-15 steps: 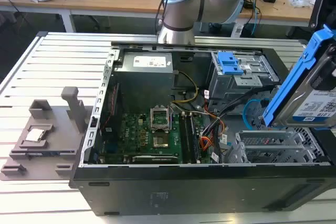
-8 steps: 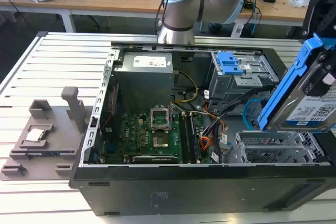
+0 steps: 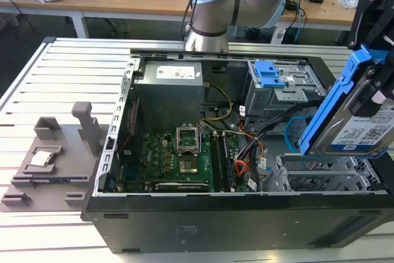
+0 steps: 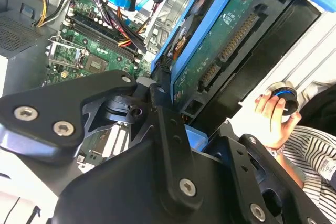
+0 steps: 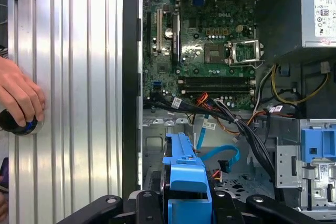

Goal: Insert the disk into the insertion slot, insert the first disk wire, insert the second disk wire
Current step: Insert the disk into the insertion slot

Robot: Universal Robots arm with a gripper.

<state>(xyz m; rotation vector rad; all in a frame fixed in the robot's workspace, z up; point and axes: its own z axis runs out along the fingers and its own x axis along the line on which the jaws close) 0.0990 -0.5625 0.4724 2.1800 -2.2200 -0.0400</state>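
Note:
The disk [image 3: 360,124], a grey drive with a white label in a bright blue carrier, hangs tilted on edge over the open computer case's right end in the exterior view. My gripper [image 3: 373,81] is shut on it from above. In the first wrist view the blue carrier [image 5: 185,174] sits between my black fingers [image 5: 149,203]. The second wrist view shows the disk's green circuit side [image 4: 220,51]. The insertion slot [image 3: 314,173], a silver perforated cage, lies just below the disk, apart from it. The light-blue cable [image 3: 294,129] loops beside it, and it shows again [image 5: 223,153] past the carrier.
A taller grey cage with a blue latch [image 3: 269,73] stands behind the slot. Black and orange wire bundles [image 5: 236,124] cross between the motherboard [image 3: 178,158] and the cages. A grey fixture [image 3: 49,158] sits on the slatted table at the exterior view's left. A person's hand [image 5: 18,100] rests on a black knob.

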